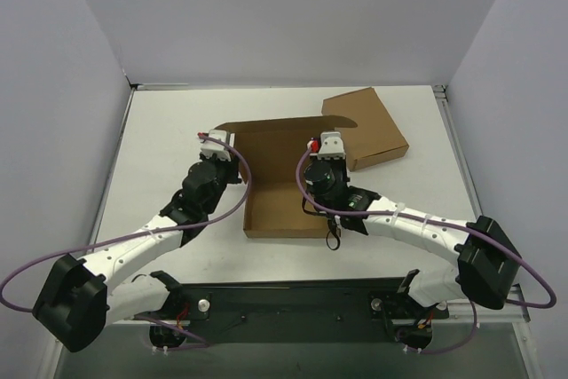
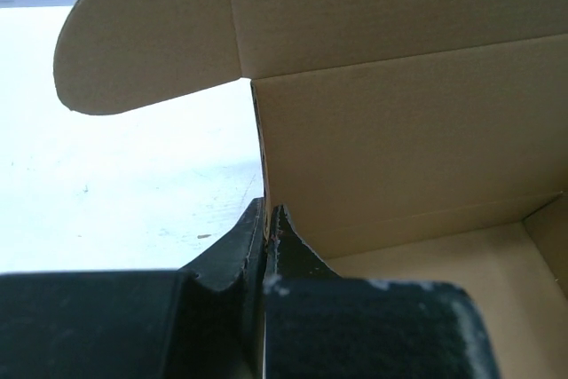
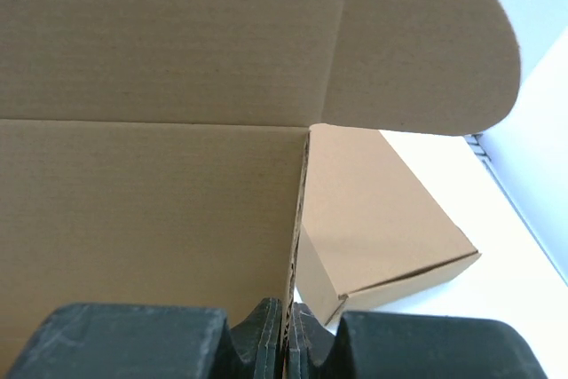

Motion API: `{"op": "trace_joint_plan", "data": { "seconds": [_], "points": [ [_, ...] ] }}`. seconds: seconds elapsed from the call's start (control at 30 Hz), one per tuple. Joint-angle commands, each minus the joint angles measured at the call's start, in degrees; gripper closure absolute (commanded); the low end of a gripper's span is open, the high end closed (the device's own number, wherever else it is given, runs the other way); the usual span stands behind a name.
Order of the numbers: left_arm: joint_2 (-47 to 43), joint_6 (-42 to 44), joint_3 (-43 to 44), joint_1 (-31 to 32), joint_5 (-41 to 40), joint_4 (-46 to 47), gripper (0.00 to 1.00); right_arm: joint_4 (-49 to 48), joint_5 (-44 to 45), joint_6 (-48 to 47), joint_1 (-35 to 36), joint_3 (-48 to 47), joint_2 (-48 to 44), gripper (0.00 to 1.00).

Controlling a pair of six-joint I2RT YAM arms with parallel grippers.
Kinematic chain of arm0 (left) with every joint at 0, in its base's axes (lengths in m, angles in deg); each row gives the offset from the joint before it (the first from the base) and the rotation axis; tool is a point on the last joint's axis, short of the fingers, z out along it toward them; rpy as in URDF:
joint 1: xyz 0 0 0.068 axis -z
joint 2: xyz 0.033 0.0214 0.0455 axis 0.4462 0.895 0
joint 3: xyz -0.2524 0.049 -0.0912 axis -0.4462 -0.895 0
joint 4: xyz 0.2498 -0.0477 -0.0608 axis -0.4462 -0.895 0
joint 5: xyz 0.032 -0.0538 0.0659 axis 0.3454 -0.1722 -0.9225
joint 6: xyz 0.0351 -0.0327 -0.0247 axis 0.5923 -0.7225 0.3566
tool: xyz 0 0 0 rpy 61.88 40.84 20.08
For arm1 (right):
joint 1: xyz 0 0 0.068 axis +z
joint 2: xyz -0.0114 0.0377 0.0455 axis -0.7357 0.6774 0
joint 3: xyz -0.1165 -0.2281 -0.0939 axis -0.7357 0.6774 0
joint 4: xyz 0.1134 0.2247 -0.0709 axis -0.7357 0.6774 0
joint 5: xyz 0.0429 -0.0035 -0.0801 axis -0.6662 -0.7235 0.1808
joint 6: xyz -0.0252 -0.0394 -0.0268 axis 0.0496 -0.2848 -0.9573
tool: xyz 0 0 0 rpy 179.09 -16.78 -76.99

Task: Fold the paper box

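Two arms reach from the near edge of the white table (image 1: 169, 130) toward the paper box (image 1: 277, 197), which sits open near the table's middle, between them. At far left, a purple cable (image 1: 27, 265) loops from the left arm's base up toward its wrist.

We find the left gripper (image 1: 216, 139) at the box's left side wall, close to the far left corner. In the left wrist view its jaws are pressed together on that wall, which we see edge-on as a thin upright line. One finger (image 2: 232, 250) lies outside over the table, while the other lies inside, above the box floor. Above the grip, a rounded flap (image 2: 142, 33) projects leftward from the raised lid panel.

At centre, the box floor lies flat on the table with the back wall upright. The lid panel stands above the back wall, and the near wall faces the arm bases.

We find the right gripper (image 1: 331, 142) at the right side wall, near the far right corner. In the right wrist view its jaws are likewise closed tight on the wall's thin edge, with a second rounded lid flap projecting rightward above.

Farther right and toward the back, a folded carton (image 1: 373, 126) lies flat on the table, just beside the box's far right corner.
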Motion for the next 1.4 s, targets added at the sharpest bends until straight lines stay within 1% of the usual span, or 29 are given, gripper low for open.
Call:
{"op": "trace_joint_plan", "data": {
  "seconds": [0.0, 0.3, 0.43, 0.47, 0.57, 0.6, 0.73, 0.8, 0.83, 0.87, 0.9, 0.93, 0.97, 1.0, 1.03, 1.07, 1.13, 1.17, 1.23, 1.27, 1.3, 1.37],
  "points": [
    [0.37, -2.41, -1.5, 4.76, 6.86, 4.85, 1.0, -6.95, -5.23, 5.83, 3.87, 2.65, -0.5, 1.0],
    [-2.79, -6.18, -9.59, 9.95, 1.41, 9.41, 1.0, -3.96, -0.74, 11.45, 6.77, 10.11, -3.75, 1.0],
    [-2.79, -7.15, -12.3, 12.5, -0.88, 9.33, 1.0, 0.08, 1.27, 15.05, 7.83, 11.09, -3.49, 0.99],
    [-2.97, -7.85, -12.92, 13.02, -1.23, 9.42, 1.0, 1.04, 1.63, 17.32, 8.0, 11.09, -3.4, 0.98],
    [-4.11, -9.0, -15.82, 15.66, -4.13, 9.42, 1.0, 4.39, 2.77, 21.98, 8.79, 12.05, -3.4, 0.97],
    [-4.37, -9.09, -16.53, 16.36, -6.31, 9.33, 1.0, 5.35, 3.12, 22.79, 9.06, 12.84, -3.58, 0.97],
    [-5.52, -9.88, -18.99, 20.49, -10.89, 8.19, 1.0, 8.95, 5.76, 27.0, 11.69, 13.99, -4.45, 0.95],
    [-5.61, -9.79, -20.13, 21.81, -12.65, 8.02, 1.0, 13.41, 7.51, 30.5, 12.48, 13.47, -4.81, 0.91],
    [-5.52, -9.45, -20.31, 22.6, -14.92, 7.84, 1.0, 15.18, 8.22, 31.57, 13.01, 13.12, -5.33, 0.89],
    [-5.61, -9.27, -20.49, 23.92, -16.16, 7.32, 1.0, 16.94, 9.18, 32.72, 13.97, 12.94, -5.68, 0.84],
    [-5.52, -9.27, -20.75, 24.54, -17.65, 6.88, 1.0, 21.05, 9.71, 34.03, 14.68, 12.5, -5.95, 0.81],
    [-5.78, -9.27, -20.67, 25.07, -20.28, 6.18, 1.0, 23.09, 10.33, 36.39, 15.29, 11.89, -6.73, 0.78],
    [-5.87, -9.35, -20.67, 26.03, -21.61, 4.95, 1.0, 25.2, 10.94, 37.98, 17.21, 11.53, -7.26, 0.67],
    [-6.05, -9.35, -20.67, 26.3, -22.49, 4.42, 1.0, 29.14, 12.95, 39.31, 18.28, 11.44, -7.62, 0.62],
    [-6.31, -9.35, -20.67, 26.65, -23.2, 3.98, 1.0, 31.18, 13.84, 42.36, 19.42, 11.09, -8.58, 0.52],
    [-6.48, -9.35, -20.58, 27.0, -24.42, 3.01, 1.0, 35.11, 14.89, 43.79, 21.87, 10.92, -9.02, 0.48],
    [-6.57, -9.53, -20.32, 27.44, -25.48, 2.3, 1.0, 39.88, 17.44, 47.3, 24.34, 10.3, -9.99, 0.4],
    [-6.57, -9.62, -20.31, 27.62, -26.53, 1.61, 1.0, 44.25, 18.06, 50.28, 25.66, 9.6, -10.08, 0.38],
    [-6.31, -10.23, -20.23, 28.06, -27.33, 1.25, 1.0, 48.75, 19.55, 53.28, 29.35, 8.63, -10.08, 0.34],
    [-6.14, -10.49, -20.23, 28.32, -28.12, 0.73, 1.0, 53.48, 19.91, 57.03, 30.67, 7.67, -9.91, 0.33],
    [-5.87, -10.67, -20.14, 28.5, -28.48, 0.72, 1.0, 55.35, 20.35, 58.2, 33.55, 7.31, -9.64, 0.32],
    [-5.0, -11.37, -19.79, 28.85, -29.35, 0.02, 1.0, 59.73, 20.97, 60.75, 36.29, 6.52, -8.68, 0.27]
  ]
}}
